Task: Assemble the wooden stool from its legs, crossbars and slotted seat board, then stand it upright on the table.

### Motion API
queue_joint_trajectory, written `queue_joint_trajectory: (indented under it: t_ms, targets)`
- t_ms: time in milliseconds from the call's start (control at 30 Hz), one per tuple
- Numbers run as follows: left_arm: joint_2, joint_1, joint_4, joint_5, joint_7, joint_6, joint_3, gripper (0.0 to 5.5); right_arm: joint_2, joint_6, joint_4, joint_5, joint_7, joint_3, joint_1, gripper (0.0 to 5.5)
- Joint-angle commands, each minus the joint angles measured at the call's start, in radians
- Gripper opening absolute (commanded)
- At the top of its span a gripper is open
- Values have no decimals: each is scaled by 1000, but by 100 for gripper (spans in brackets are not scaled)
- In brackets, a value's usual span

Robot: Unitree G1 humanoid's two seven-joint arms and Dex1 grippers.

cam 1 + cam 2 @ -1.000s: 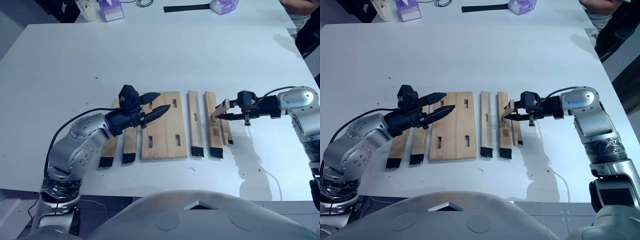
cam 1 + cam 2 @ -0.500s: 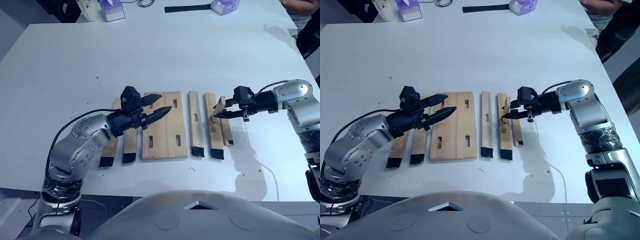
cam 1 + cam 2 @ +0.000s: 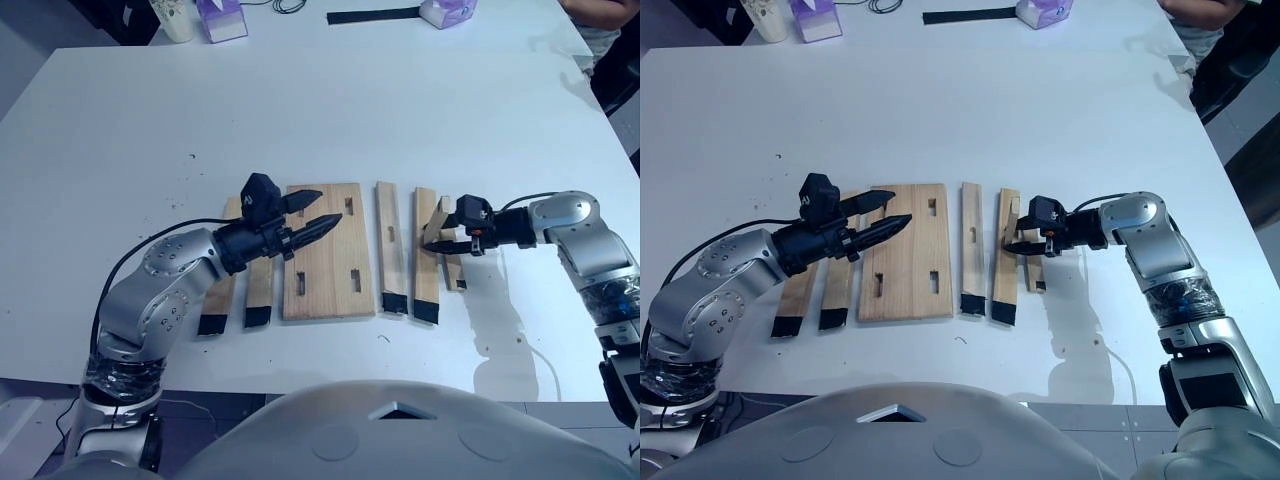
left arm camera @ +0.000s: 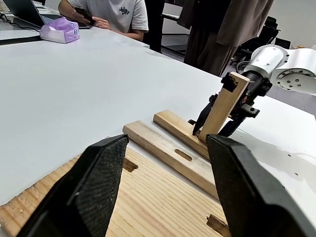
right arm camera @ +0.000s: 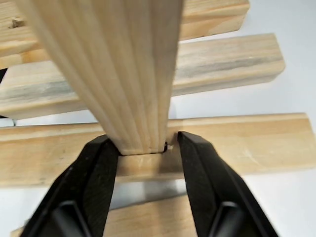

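right gripper [image 3: 436, 240]: closed on a short pale wooden crossbar [image 3: 441, 212], gripped at its lower end; the bar is tilted, close to upright.
target: rightmost long wooden leg with a black-taped foot [image 3: 426, 275], flat on the white table [image 3: 300, 100], long axis running away from the robot. Its slot is directly under the bar's lower end.
contact: the bar end sits at the leg's face in the right wrist view; can't tell if it has entered the slot.
next move: my read is straight down along the bar's axis, squaring it to the leg first (a leaning bar could jam or push the leg sideways).
nearer arm: right.
left gripper [image 3: 320, 208]: jaws wide apart, empty, hovering over the flat rectangular wooden seat board [image 3: 325, 265], well apart from the target leg.
counts: 1 seat board with 4 slots; 4 legs, 2 on each side of the board; 2 crossbars, one held and a second crossbar [image 3: 456, 272] lying just beside the target leg on its right.
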Motion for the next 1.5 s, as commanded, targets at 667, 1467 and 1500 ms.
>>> queue_joint_trajectory:
  t_ms: [667,1467,1500]
  targets:
    - [-1,19,8,32,0,-34,18,292,-124,344,-376,328,15,-283,-111,213]
    - [4,-47,49,29,-25,-17,7,292,95,339,-370,349,-179,-200,-225,213]
    - [3,-46,49,29,-24,-17,8,292,93,323,-356,332,-169,-179,-203,213]
